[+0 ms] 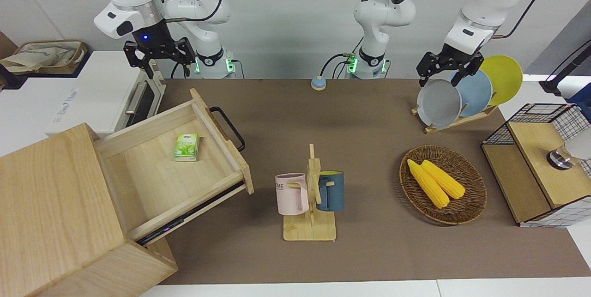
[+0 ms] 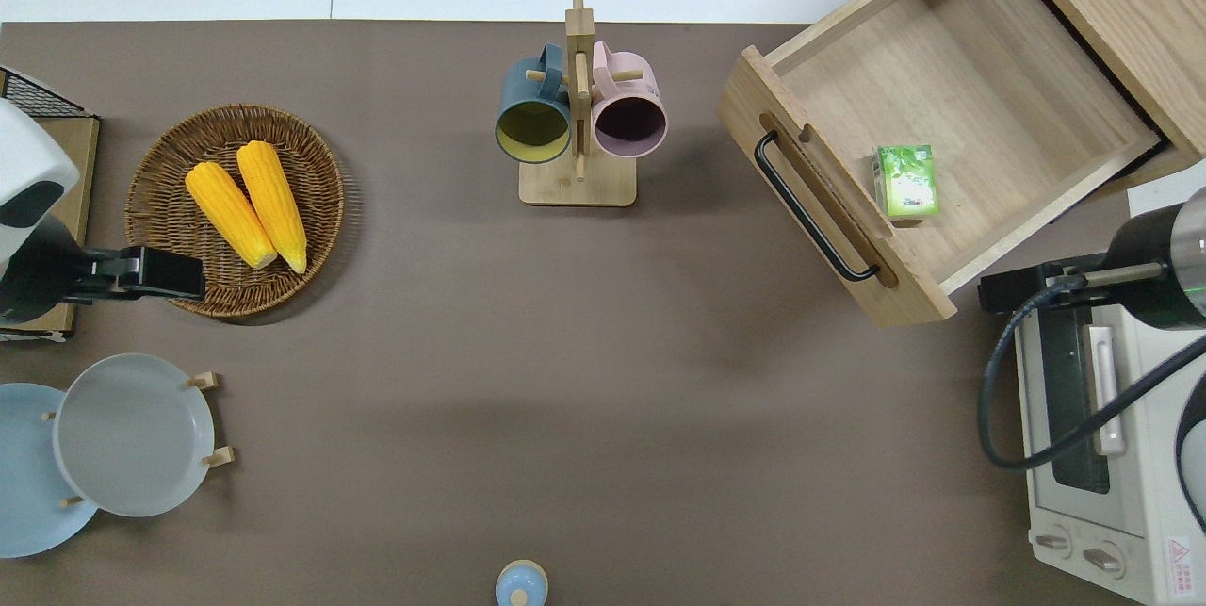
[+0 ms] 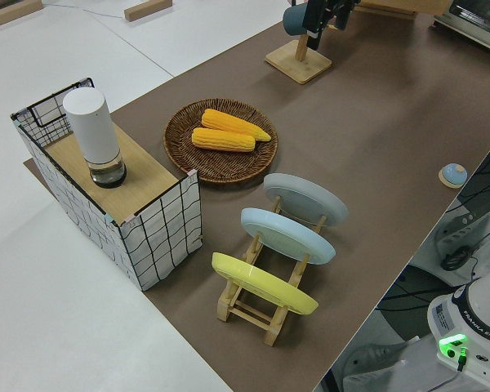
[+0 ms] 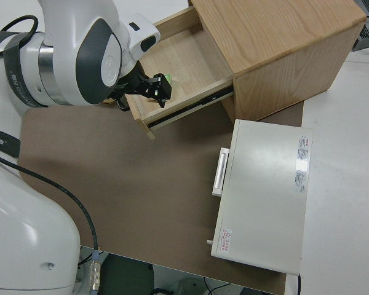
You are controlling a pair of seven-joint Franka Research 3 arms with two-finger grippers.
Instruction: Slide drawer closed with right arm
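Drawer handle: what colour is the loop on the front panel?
Black, against the light wood of the drawer; the handle shows best in the overhead view.

Pale wood for the drawer with its black loop handle, green for the small packet inside, brown across the bench, yellow corn in a dark woven basket, pink mug beside navy mug.

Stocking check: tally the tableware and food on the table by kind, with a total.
Plates: 3 (grey, blue, yellow)
Mugs: 2 (pink, dark blue)
Corn cobs: 2
Total: 7
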